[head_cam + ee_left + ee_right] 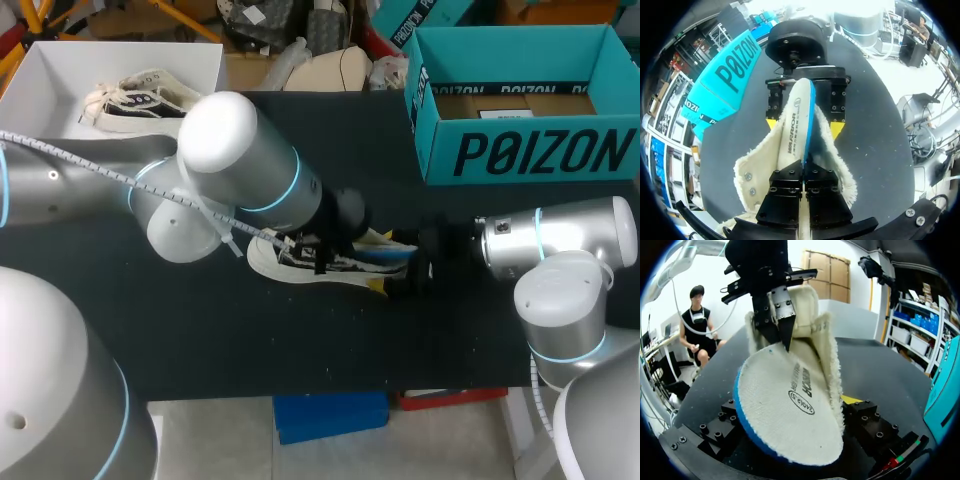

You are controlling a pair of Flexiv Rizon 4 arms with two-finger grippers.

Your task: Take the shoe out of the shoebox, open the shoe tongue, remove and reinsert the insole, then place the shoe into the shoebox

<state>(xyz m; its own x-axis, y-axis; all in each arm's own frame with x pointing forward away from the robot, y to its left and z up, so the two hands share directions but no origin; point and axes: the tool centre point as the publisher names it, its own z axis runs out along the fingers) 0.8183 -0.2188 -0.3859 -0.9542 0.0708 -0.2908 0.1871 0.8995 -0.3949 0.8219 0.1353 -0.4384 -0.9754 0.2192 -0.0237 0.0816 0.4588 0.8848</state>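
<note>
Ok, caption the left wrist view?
Left gripper pinches the insole in the fleece-lined shoe; right gripper at its far end.

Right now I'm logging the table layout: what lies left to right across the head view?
white box → shoe → teal box

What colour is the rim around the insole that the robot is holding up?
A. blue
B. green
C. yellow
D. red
A: the insole, pinched at one end by the left gripper, is cream on top with a blue rim running along its edge, as both wrist views show.
</note>
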